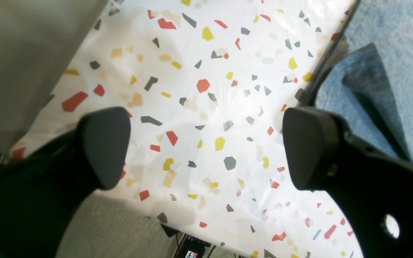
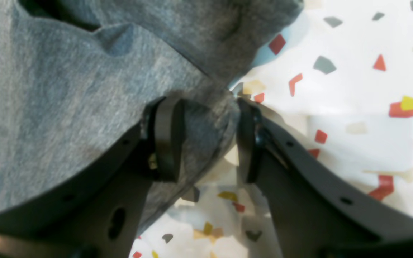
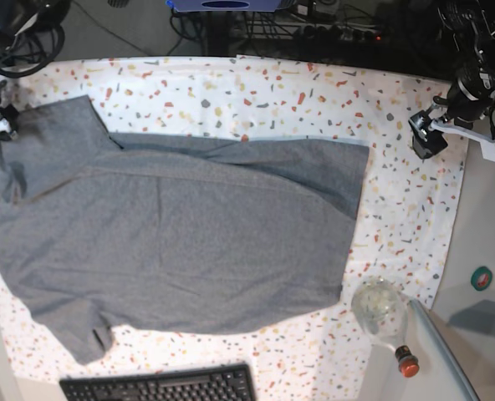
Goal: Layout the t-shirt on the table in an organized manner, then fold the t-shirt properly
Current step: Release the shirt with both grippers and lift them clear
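right gripper looks half-closed round a bunched sleeve edge of the t-shirt, which stretches lengthwise across the table toward the wide-open left gripper, hovering empty beside the shirt's far end, probably clear of it

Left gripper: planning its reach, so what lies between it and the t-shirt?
Only bare speckled table between left gripper and t-shirt, per base view.

A black keyboard pokes in at the bottom edge, with a clear glass bottle with a red cap lying bottom right and a small teal roll just past it.
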Available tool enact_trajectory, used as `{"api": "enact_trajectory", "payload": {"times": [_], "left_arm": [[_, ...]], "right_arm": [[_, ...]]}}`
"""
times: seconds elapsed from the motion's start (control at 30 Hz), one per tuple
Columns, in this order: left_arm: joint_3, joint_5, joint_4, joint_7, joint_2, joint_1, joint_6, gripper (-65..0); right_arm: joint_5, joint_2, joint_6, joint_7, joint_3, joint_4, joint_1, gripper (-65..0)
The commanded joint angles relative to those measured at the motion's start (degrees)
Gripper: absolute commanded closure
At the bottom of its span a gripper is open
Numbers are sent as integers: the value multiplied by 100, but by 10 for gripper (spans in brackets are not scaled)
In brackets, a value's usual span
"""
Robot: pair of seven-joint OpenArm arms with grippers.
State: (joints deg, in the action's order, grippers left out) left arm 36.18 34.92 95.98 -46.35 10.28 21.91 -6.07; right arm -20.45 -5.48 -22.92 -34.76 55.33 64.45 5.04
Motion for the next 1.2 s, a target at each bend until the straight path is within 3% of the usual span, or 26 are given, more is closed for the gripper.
{"api": "enact_trajectory", "payload": {"times": [0.0,0.23,0.3,0.33,0.37,0.63,0.9,1.17], "left_arm": [[26,47,85,94,66,-7,-40,-650],[26,47,85,94,66,-7,-40,-650],[26,47,85,94,66,2,-40,-650],[26,47,85,94,66,2,-40,-650],[26,47,85,94,66,2,-40,-650],[26,56,-144,94,66,-24,-40,-650],[17,47,-144,94,66,-24,-40,-650],[17,38,-152,94,75,2,-48,-650]], "right_arm": [[89,42,-16,-519,-8,-23,-7,-219],[89,33,-16,-634,-8,-23,-42,-212],[89,33,-16,-642,-25,-23,-42,-140],[89,33,-16,-642,-25,-23,-42,-47],[89,33,-16,-642,-34,-23,-42,0],[89,42,-16,-713,-61,523,-148,0],[106,-81,-16,-1697,-78,1534,-702,0],[124,-433,19,-1926,-166,1006,-1730,0]]}}
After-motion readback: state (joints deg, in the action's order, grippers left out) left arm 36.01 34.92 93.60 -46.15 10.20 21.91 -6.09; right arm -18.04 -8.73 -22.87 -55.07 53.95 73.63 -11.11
